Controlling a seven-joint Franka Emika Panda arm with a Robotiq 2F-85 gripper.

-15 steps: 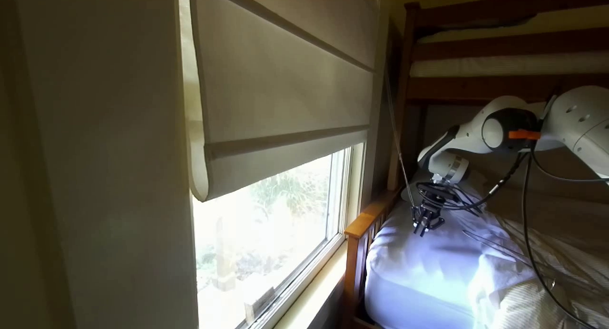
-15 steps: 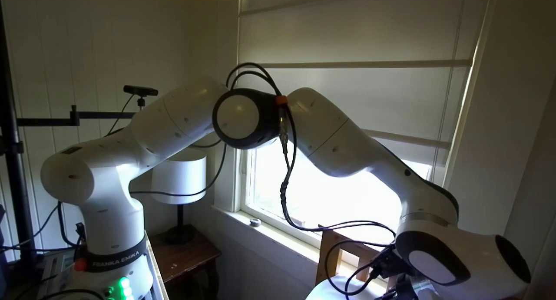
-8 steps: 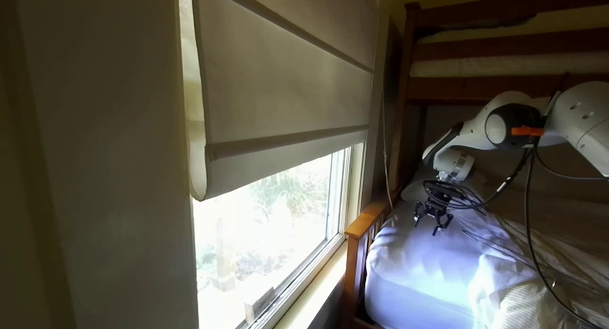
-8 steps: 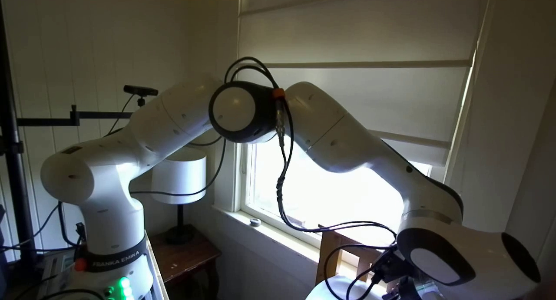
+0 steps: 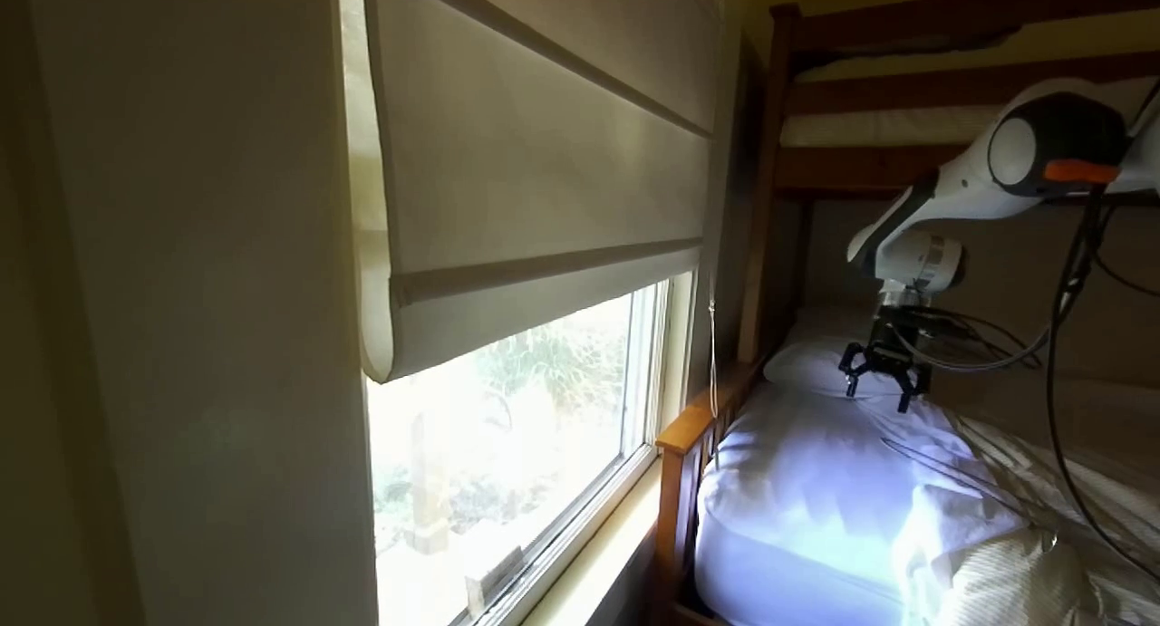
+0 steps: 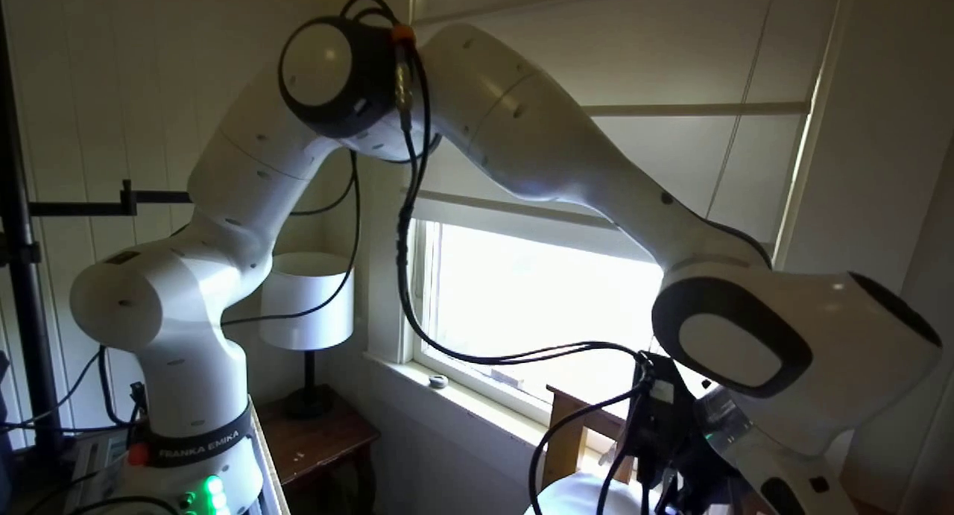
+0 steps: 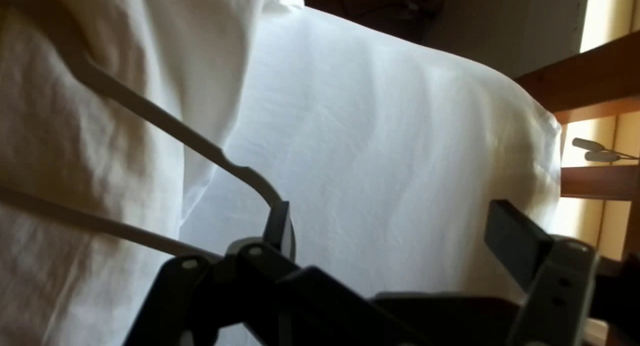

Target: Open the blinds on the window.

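The biggest thing we see is a bunk bed (image 5: 852, 167), and the hand (image 5: 877, 399) hangs over its white sheet (image 5: 807, 517). The arm (image 6: 536, 127) bends up high above the hand. Off to the side of the hand, well apart from it and higher up, hang the blinds (image 5: 553, 155). They come partway down and leave the low part of the window (image 5: 526, 427) bare, and through it we see green plants (image 5: 553, 359). The wood end (image 5: 702, 422) of the bed stands between the hand and the window. Far from the hand, in an exterior view, a brown table (image 6: 328, 437) holds up a white lamp (image 6: 302, 291). Black cables (image 6: 403, 239) run from the arm and loop beside the hand. In the wrist view, the two fingers (image 7: 517, 241) of the hand are spread wide, and we see the sheet between them. There, a long dark loop (image 7: 170, 123) shows by one finger, and we cannot tell what it is. A thin cord (image 5: 713, 354) shows in both exterior views; it hangs near the blinds, well apart from the hand. Past the other finger, in the wrist view, we see two small pale tips (image 7: 601, 156) near the wood end.
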